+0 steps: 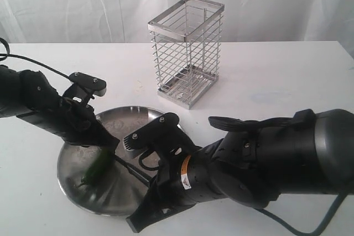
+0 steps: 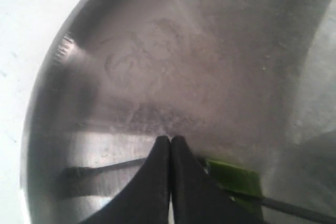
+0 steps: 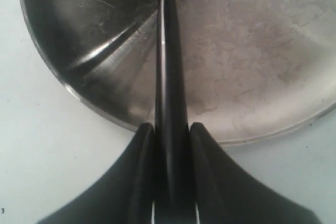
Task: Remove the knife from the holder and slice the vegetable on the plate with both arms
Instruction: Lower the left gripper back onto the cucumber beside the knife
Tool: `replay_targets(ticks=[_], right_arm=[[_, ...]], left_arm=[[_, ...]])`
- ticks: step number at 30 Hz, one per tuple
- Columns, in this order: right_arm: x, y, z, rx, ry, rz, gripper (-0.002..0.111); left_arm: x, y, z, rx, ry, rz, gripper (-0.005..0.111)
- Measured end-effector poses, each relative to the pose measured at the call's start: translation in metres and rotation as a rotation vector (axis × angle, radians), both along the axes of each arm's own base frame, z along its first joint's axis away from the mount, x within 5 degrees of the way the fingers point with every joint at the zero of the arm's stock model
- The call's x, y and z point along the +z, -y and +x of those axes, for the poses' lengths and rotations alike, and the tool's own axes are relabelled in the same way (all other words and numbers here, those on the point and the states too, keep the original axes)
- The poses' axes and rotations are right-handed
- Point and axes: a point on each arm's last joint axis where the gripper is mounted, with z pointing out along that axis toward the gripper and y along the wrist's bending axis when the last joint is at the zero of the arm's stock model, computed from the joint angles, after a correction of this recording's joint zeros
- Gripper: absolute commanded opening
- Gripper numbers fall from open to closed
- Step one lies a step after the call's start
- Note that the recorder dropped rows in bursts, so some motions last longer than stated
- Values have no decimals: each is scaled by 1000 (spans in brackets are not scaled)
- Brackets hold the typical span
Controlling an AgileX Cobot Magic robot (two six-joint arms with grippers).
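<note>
I've got the right tool (image 3: 170, 145) clamped on the knife (image 3: 169, 77): in the right wrist view both fingers (image 3: 137, 166) press the black handle from either side, and the blade runs straight out over the plate (image 3: 262, 51). In the exterior view the knife (image 1: 133, 168) shows as a thin dark line from the right arm (image 1: 265, 158) toward abt 10 o'clock, its tip at the vegetable (image 1: 98, 165). The veg is blurred there, a green streak lying on the plate (image 1: 77, 192) twd its 9 o'clock side, just under the left tool (image 1: 108, 143).

Left tool (image 2: 170, 140) looks closed, fingertips (image 2: 160, 150) meeting w/ no gap in the left wrist view. The green vegetable (image 2: 233, 178) sits right beside and partly behind those fingers; I can't tell if it's pinched or only pressed down. The thin knife (image 2: 294, 209) passes just next to the green piece.

The holder (image 1: 187, 51) stands upright on the white tabletop (image 1: 276, 75) at abt 1 o'clock from the plate, apart from it.

Labels: a yellow-orange sticker (image 1: 186, 176) w/ a warning symbol and small print on the right arm's wrist, too small for me to read. No other writing legible on the left arm (image 1: 38, 100).
</note>
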Motion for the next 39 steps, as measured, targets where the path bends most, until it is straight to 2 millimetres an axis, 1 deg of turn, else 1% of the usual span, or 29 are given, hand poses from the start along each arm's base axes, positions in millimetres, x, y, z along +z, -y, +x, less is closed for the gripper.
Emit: replay_targets(ticks=[7,10,13,15,20,24,27,32,37,39], right_arm=[[0,0,0,1,0,0,0],[0,0,0,1,0,0,0],[-2,0,0,1,-4,-5,0],[-9,-1,1,1,-16,-21,0],[-19,-4,2,2,-20,-24,0],[-18,-4,3,3,-16,-19,0],[-18,-4,3,3,-16,-19,0],[-18,-5,3,3,-16,-17,0],[-18,-5,3,3,-15,-17,0],[-18,-5,3,3,-15,-17,0]], left_arm=[[53,-2,-17,-50,84,-31,0],[53,-2,-20,-70,54,-23,0],[45,-1,-21,-83,7,-15,0],[42,-1,-22,-84,-11,-14,0],[42,-1,-22,-82,-14,-15,0],[42,-1,-22,-69,-23,-22,0],[40,0,-26,-79,-67,-27,0],[41,5,-30,-94,-109,-93,0],[44,14,-31,-159,-98,-175,0],[45,15,-31,-165,-93,-179,0]])
